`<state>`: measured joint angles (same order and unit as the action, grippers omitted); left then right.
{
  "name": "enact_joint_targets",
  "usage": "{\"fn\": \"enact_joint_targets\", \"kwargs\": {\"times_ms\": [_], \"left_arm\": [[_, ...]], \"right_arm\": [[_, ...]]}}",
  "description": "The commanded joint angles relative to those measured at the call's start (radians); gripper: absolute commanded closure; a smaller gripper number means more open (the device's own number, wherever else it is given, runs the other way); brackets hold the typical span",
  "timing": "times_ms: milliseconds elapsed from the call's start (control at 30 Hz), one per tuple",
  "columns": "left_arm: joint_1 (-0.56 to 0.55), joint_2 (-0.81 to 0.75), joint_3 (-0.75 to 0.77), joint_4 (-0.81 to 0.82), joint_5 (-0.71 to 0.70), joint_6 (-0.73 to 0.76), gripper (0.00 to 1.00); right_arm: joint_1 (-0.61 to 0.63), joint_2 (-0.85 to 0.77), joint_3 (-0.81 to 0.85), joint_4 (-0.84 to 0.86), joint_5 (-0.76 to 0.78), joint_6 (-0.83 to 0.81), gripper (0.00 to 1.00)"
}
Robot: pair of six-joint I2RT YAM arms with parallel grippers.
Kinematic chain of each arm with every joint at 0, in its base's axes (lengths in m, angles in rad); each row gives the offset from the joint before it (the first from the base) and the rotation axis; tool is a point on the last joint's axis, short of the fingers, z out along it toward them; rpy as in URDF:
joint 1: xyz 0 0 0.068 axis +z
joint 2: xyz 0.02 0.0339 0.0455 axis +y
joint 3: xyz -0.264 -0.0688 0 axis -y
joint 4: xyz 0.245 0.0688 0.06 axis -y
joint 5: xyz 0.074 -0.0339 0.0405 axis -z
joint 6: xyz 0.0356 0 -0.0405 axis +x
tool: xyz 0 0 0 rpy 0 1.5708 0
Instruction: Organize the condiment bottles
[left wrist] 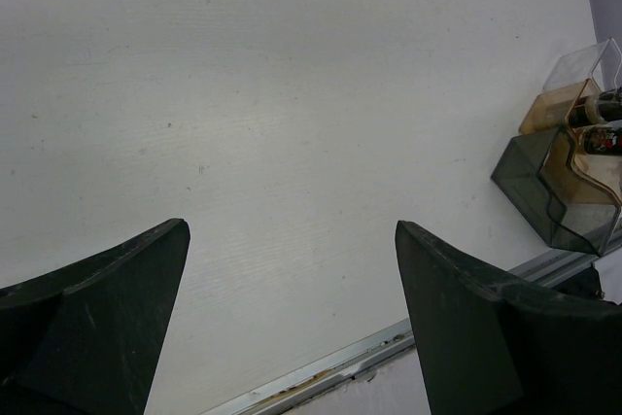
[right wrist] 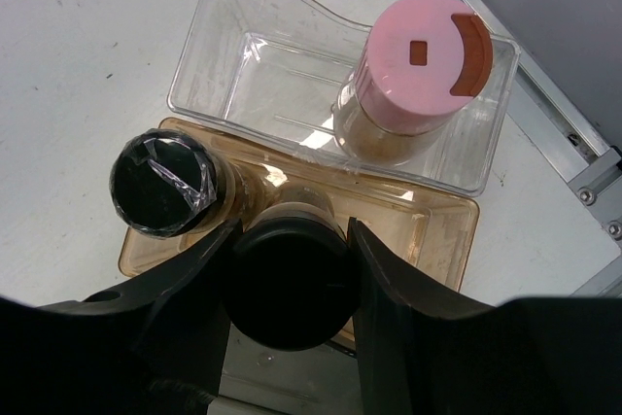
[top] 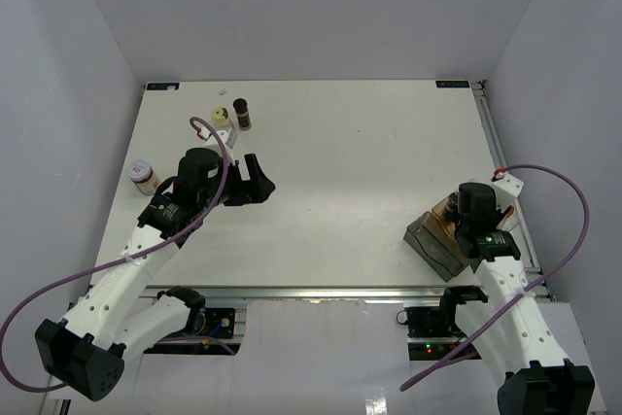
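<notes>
Three see-through plastic bins sit side by side at the near right of the matte white table (top: pixel 369 143): a clear bin (right wrist: pixel 191 75), an amber bin (right wrist: pixel 437 230) and a smoky grey bin (left wrist: pixel 530 177), all boxy with glossy walls. The clear bin holds a round pink-lidded jar (right wrist: pixel 418 65) with a reddish flip tab. In the amber bin stands a dark jar (right wrist: pixel 160 187) with a shiny black cap. Right beside it, the right gripper (right wrist: pixel 292 240) is clamped on a second black-capped jar (right wrist: pixel 292 289), fingers either side of the cap. The left gripper (left wrist: pixel 292 225) hangs over bare table, jaws spread wide, holding nothing. Far left are loose ones: a brown jar (top: pixel 242 114), a pale-yellow-lidded jar (top: pixel 222 121) just beside it, and a pink-topped jar (top: pixel 143 176) nearer, standing apart.
</notes>
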<state>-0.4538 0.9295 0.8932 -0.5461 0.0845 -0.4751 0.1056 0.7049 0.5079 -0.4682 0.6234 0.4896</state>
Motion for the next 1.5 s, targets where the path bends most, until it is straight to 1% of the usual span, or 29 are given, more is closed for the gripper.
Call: {"fn": "enact_joint_targets", "kwargs": {"times_ms": [0, 167, 333, 500, 600, 867, 1033, 1100, 1200, 1333, 1467], "left_arm": [[0.003, -0.021, 0.026, -0.001, -0.014, 0.007, 0.02], [0.003, -0.022, 0.016, 0.001, -0.014, 0.01, 0.02], [0.003, -0.021, 0.02, 0.001, -0.011, 0.005, 0.02], [0.003, -0.027, 0.018, 0.004, -0.003, 0.0, 0.02], [0.002, -0.025, 0.018, 0.005, -0.002, 0.0, 0.02], [0.003, -0.031, 0.012, 0.013, 0.004, -0.006, 0.02], [0.003, -0.026, 0.027, 0.002, -0.007, -0.001, 0.02], [0.003, -0.025, 0.023, 0.011, -0.008, -0.005, 0.02], [0.003, 0.005, 0.037, 0.018, -0.005, -0.013, 0.02], [0.003, 0.056, 0.076, 0.018, 0.006, -0.019, 0.02], [0.003, 0.089, 0.099, 0.01, -0.017, -0.017, 0.02]], "right_arm": [[-0.021, 0.007, 0.0, 0.063, -0.001, 0.007, 0.89], [-0.036, 0.013, -0.011, 0.085, -0.015, 0.001, 0.78], [-0.044, 0.02, -0.017, 0.098, -0.035, -0.002, 0.6], [-0.047, 0.021, -0.031, 0.117, -0.044, -0.004, 0.56], [-0.05, 0.019, -0.037, 0.128, -0.052, -0.013, 0.45], [-0.052, 0.023, -0.043, 0.126, -0.053, -0.011, 0.37], [-0.053, 0.011, -0.025, 0.11, -0.066, -0.019, 0.36], [-0.053, 0.003, -0.015, 0.109, -0.094, -0.023, 0.35], [-0.052, 0.006, 0.03, 0.082, -0.144, -0.006, 0.34], [-0.052, 0.019, 0.127, 0.003, -0.133, 0.017, 0.33], [-0.052, -0.005, 0.214, -0.034, -0.142, 0.018, 0.31]]}}
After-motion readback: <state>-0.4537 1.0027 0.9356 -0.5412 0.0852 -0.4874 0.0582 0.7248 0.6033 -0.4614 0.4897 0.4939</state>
